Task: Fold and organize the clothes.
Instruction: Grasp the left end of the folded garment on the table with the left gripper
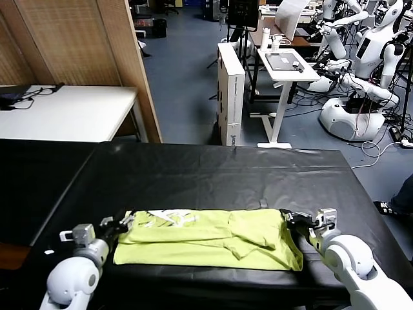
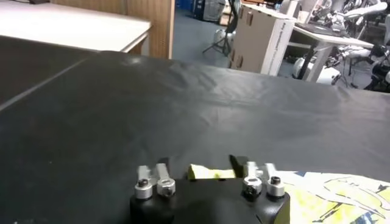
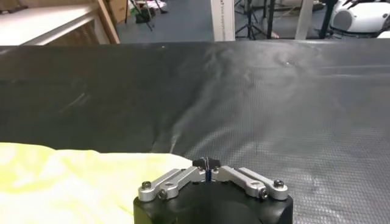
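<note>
The clothes are one lime T-shirt [image 1: 213,239] lying folded into a wide band on the black table [image 1: 193,168], with a white print showing near its left end. At that left end sits my left gripper [image 1: 122,223], open. Its wrist view shows a strip of the shirt [image 2: 210,173] between the spread jaws of the left gripper [image 2: 198,164]. My right gripper [image 1: 288,216] rests at the shirt's right edge. In its wrist view the right gripper [image 3: 207,163] is shut, tips together beside the shirt [image 3: 73,182], and no cloth shows between them.
Black cloth covers the table out to its far edge. Beyond stand a white table [image 1: 64,110] at back left, a wooden partition [image 1: 84,39], a tall cardboard box [image 1: 231,90], a small white desk [image 1: 284,64] and other robots [image 1: 361,64].
</note>
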`<state>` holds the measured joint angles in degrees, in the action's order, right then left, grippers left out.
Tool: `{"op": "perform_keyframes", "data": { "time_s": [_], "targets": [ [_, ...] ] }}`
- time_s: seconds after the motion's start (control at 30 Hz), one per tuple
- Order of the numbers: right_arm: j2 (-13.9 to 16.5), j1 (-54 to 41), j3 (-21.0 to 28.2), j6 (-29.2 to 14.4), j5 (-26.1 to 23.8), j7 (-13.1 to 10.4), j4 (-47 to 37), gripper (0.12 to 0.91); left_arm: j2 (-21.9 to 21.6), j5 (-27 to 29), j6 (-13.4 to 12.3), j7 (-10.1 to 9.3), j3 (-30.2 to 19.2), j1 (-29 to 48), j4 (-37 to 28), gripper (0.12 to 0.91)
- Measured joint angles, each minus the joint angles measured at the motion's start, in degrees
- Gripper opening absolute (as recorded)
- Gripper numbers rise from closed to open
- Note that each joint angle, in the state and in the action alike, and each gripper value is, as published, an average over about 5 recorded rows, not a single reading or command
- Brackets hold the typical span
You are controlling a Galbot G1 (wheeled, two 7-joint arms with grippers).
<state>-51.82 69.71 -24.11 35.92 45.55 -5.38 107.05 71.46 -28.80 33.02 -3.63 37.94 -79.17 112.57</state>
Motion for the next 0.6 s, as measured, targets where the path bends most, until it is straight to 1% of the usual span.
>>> {"op": "perform_keyframes", "data": {
  "time_s": [0.1,0.17,0.2,0.23,0.3,0.33,0.37,0.43,0.47,0.5,0.57,0.6],
  "targets": [
    [-0.19,0.00,-0.03,0.02,0.15,0.02,0.04,0.140,-0.02,-0.10,0.01,0.07,0.05,-0.13,0.08,0.145],
    [-0.21,0.06,-0.15,-0.19,0.31,0.53,0.22,0.141,0.09,-0.11,0.04,0.24,0.00,-0.23,0.27,0.145],
    [-0.18,0.10,-0.25,-0.46,0.37,0.97,0.35,0.156,0.13,-0.11,0.05,0.36,-0.03,-0.27,0.39,0.145],
    [-0.13,0.16,-0.41,-0.93,0.39,1.52,0.53,0.189,0.15,-0.11,0.04,0.48,-0.05,-0.29,0.51,0.145],
    [0.11,0.26,-0.87,-2.41,0.41,2.72,1.03,0.292,0.08,-0.08,-0.04,0.63,0.00,-0.25,0.66,0.166],
    [0.28,0.32,-1.16,-3.35,0.40,3.29,1.32,0.362,-0.02,-0.07,-0.10,0.68,0.09,-0.23,0.71,0.184],
    [0.49,0.41,-1.47,-4.37,0.40,3.86,1.68,0.438,-0.16,-0.08,-0.16,0.69,0.23,-0.22,0.75,0.221],
    [0.99,0.60,-2.11,-6.36,0.29,4.83,2.43,0.552,-0.55,-0.29,-0.25,0.67,0.63,-0.32,0.86,0.330],
    [1.27,0.73,-2.42,-7.30,0.22,5.19,2.83,0.627,-0.81,-0.51,-0.27,0.67,0.87,-0.43,0.95,0.387],
    [1.56,0.87,-2.72,-8.12,0.15,5.46,3.25,0.684,-1.09,-0.81,-0.29,0.66,1.14,-0.57,1.04,0.463],
    [2.14,1.25,-3.30,-9.54,0.10,5.73,4.13,0.798,-1.72,-1.80,-0.25,0.60,1.73,-0.96,1.34,0.577],
    [2.47,1.52,-3.63,-10.18,0.20,5.78,4.64,0.839,-2.05,-2.43,-0.16,0.54,2.10,-1.18,1.55,0.652]
  ]
}}
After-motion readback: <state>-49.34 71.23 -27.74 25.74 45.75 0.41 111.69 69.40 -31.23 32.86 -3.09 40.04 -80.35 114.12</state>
